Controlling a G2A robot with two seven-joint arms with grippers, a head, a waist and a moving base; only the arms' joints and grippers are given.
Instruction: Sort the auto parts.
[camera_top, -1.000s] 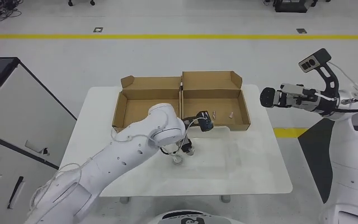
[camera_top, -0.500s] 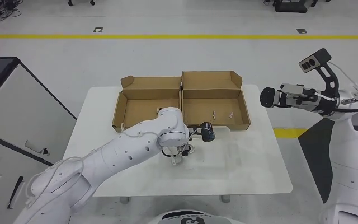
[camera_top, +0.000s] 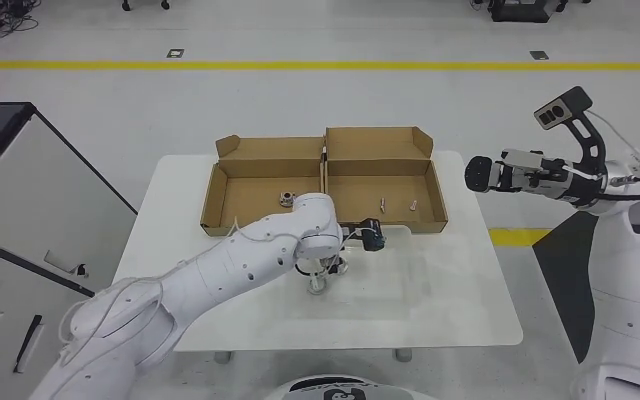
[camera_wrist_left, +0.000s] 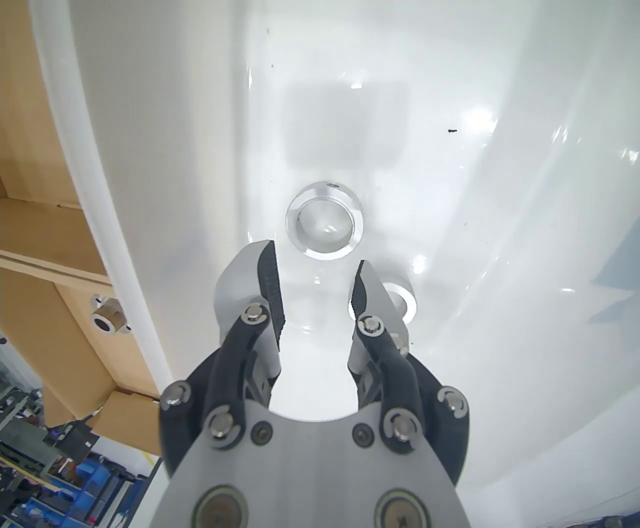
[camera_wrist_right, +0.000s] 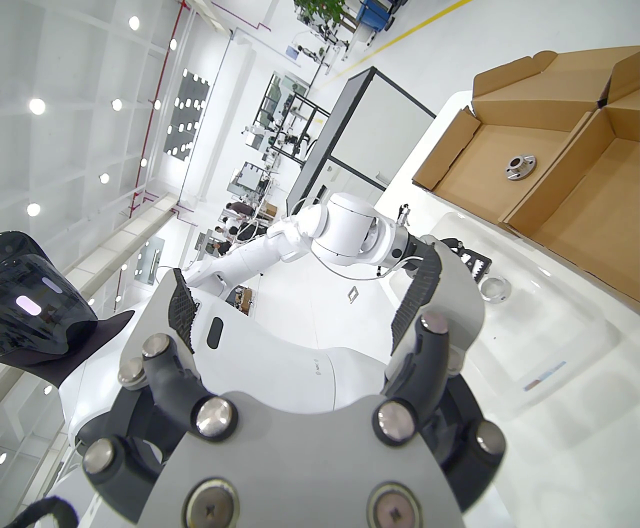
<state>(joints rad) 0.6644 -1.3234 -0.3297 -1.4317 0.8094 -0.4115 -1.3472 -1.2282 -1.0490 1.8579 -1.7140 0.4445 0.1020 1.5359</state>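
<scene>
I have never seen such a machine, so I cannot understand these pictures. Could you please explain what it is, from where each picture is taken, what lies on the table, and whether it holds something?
This is a robot with two arms; each ends in a two-finger gripper. One picture looks down from above the arms; the other two come from cameras on its wrists. On the table stand two open cardboard boxes: the first box holds a flanged metal part, the second box small parts. In front of them lie a metal ring and a second ring. The left gripper hangs open just above the rings, holding nothing. The right gripper, beside the table, is open and empty.
</scene>
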